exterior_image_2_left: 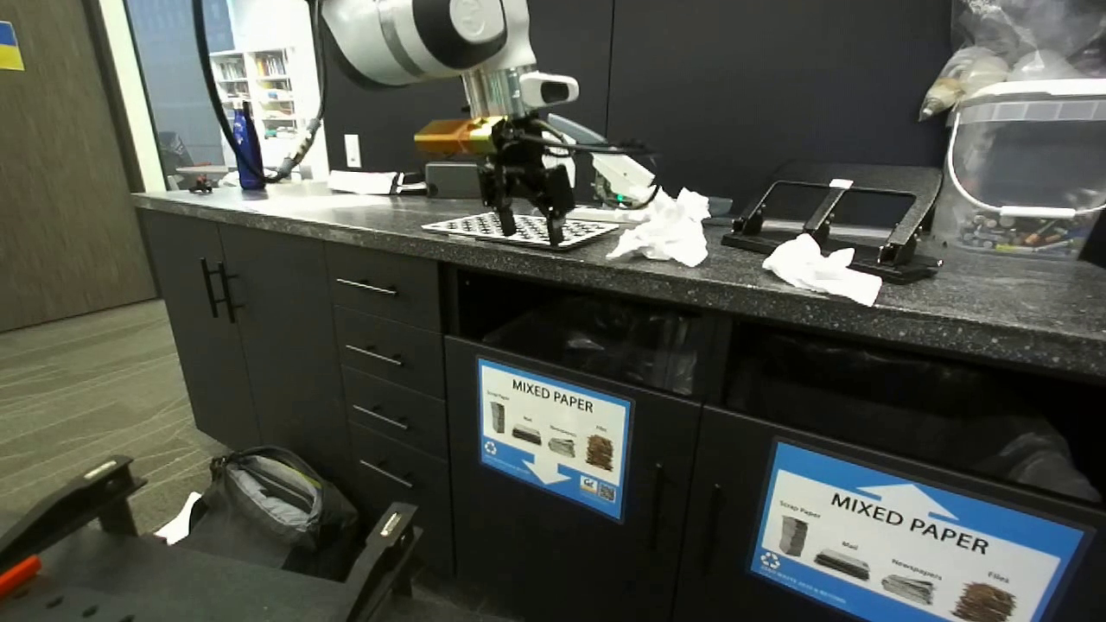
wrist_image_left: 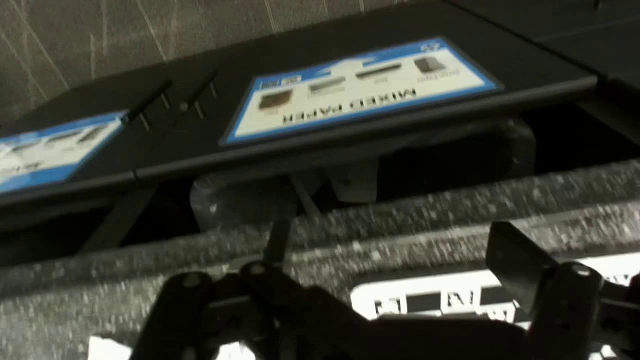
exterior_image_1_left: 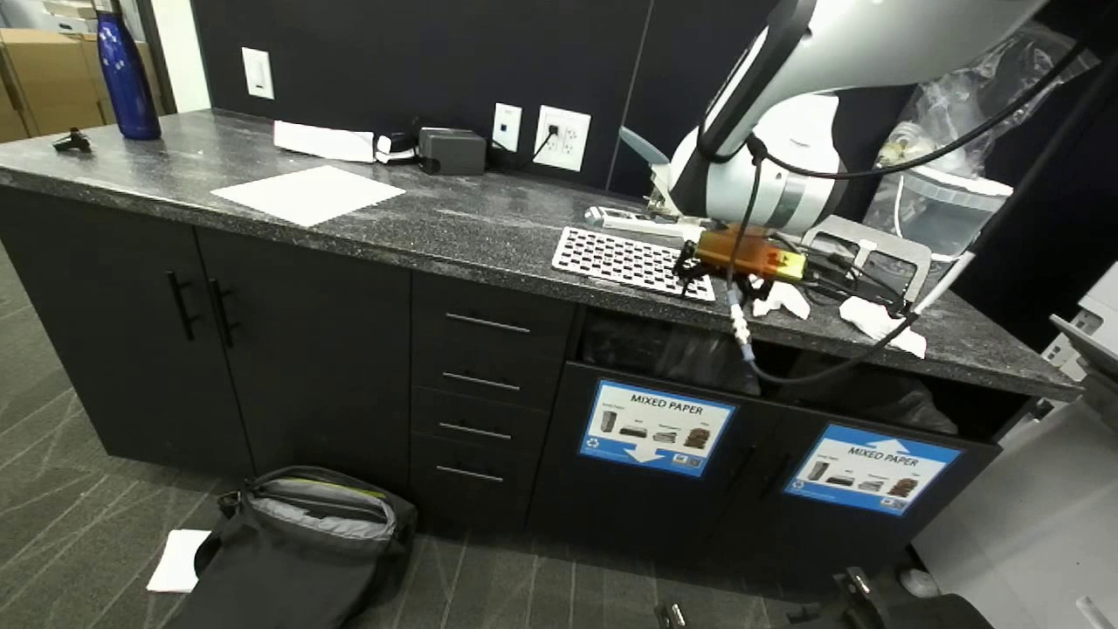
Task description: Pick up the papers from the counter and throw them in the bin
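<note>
Two crumpled white papers lie on the dark speckled counter (exterior_image_1_left: 489, 231) (exterior_image_2_left: 1020, 302). The larger paper wad (exterior_image_1_left: 782, 300) (exterior_image_2_left: 665, 229) is beside the checkered mat, and the smaller one (exterior_image_1_left: 882, 325) (exterior_image_2_left: 821, 269) is at the front edge by the black stand. In the wrist view, white scraps (wrist_image_left: 107, 348) show at the bottom, mostly hidden by the gripper. My gripper (exterior_image_2_left: 531, 231) (wrist_image_left: 392, 240) is open and empty, pointing down over the mat near the counter's front edge. A lined bin (exterior_image_2_left: 596, 333) (wrist_image_left: 240, 200) sits in the opening under the counter; pale things inside are unclear.
The checkered mat (exterior_image_1_left: 629, 258) (exterior_image_2_left: 458, 226) lies under my gripper. A black stand (exterior_image_2_left: 829, 216) and a clear bucket (exterior_image_2_left: 1020, 173) stand beyond the papers. A second bin opening (exterior_image_2_left: 881, 389) is alongside. A flat white sheet (exterior_image_1_left: 310, 194) lies farther along. Cables hang from the arm.
</note>
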Controlling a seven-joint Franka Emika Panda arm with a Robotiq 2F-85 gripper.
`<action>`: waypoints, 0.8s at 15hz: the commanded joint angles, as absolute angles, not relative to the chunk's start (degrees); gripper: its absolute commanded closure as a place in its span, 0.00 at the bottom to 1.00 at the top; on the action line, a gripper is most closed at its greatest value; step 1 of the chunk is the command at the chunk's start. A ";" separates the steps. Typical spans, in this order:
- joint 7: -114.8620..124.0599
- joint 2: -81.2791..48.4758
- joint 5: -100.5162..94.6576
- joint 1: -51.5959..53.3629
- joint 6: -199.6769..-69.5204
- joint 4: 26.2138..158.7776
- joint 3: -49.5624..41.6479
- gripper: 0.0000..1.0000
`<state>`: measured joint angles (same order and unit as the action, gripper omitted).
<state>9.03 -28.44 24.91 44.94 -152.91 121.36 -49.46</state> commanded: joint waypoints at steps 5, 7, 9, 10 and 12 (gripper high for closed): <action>30.55 -33.83 12.29 33.86 -151.04 94.54 -42.67 0.00; 33.29 -37.46 13.52 31.14 -150.53 88.05 -42.07 0.00; 34.66 -41.42 14.87 27.92 -149.08 81.99 -40.77 0.00; 35.45 -43.52 15.19 26.42 -148.30 79.10 -40.34 0.00; 36.95 -47.43 14.67 23.74 -146.17 73.53 -40.33 0.00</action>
